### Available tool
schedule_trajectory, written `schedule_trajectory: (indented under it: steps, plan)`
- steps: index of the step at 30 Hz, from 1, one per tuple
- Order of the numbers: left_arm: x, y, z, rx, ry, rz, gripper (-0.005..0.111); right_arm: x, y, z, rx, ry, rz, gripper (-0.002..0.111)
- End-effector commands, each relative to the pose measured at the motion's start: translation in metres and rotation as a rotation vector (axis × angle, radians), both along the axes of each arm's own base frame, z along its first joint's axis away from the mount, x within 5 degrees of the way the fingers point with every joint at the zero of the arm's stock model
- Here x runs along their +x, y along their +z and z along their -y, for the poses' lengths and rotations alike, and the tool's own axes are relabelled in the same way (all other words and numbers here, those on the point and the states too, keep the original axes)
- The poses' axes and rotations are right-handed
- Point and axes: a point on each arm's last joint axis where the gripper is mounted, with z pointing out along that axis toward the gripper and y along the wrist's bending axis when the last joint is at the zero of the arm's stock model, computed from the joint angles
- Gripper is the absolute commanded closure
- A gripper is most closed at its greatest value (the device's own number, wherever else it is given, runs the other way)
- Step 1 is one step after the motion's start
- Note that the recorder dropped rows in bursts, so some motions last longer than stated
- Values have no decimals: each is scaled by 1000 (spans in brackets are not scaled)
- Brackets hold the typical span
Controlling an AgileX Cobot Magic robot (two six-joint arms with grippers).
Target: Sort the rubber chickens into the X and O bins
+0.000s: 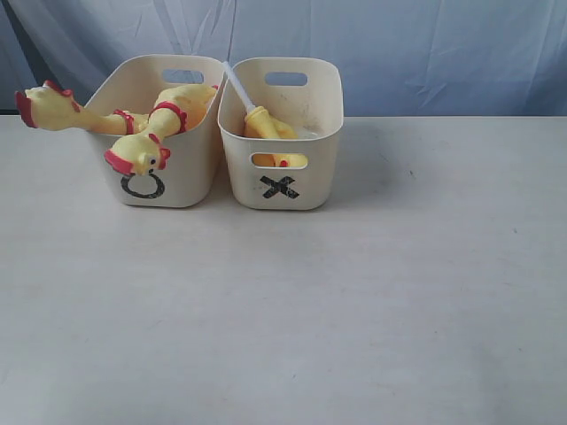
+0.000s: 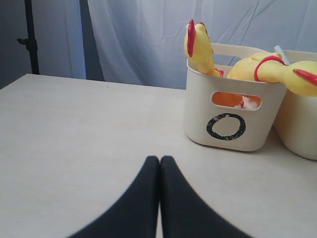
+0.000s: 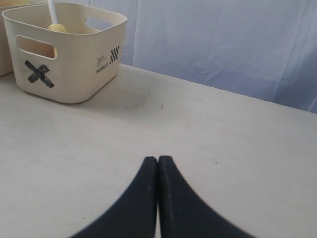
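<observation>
Two cream bins stand side by side at the back of the table. The O bin (image 1: 190,181) holds large yellow rubber chickens: one head (image 1: 44,108) sticks out over its left rim, another head (image 1: 135,156) droops over the front above the O mark. In the X bin (image 1: 323,150) lies a yellow chicken (image 1: 266,127) with a pale stick leaning on the rim. Neither gripper shows in the exterior view. My left gripper (image 2: 159,159) is shut and empty, short of the O bin (image 2: 198,119). My right gripper (image 3: 157,159) is shut and empty, away from the X bin (image 3: 84,79).
A pale blue-grey cloth backdrop (image 1: 425,53) hangs behind the table. A dark stand (image 2: 30,39) rises off the table's far left side in the left wrist view. Bare tabletop (image 1: 292,319) stretches in front of both bins.
</observation>
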Motion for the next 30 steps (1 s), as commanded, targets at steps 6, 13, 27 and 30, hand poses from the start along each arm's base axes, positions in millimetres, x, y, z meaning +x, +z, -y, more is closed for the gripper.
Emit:
schedule_trajectory:
  steps: [6,13,27,30]
  plan:
    - [0,1,0,5,-1,17,107,0,0,0,11,-7,9,109]
    - [0,1,-1,158,-14,15,107,0,0,0,32,-11,8,109]
    - [0,1,-1,172,-19,10,107,0,-1,0,67,-17,-6,109]
    - [0,1,-1,172,-19,10,107,0,-1,0,67,-17,-6,109]
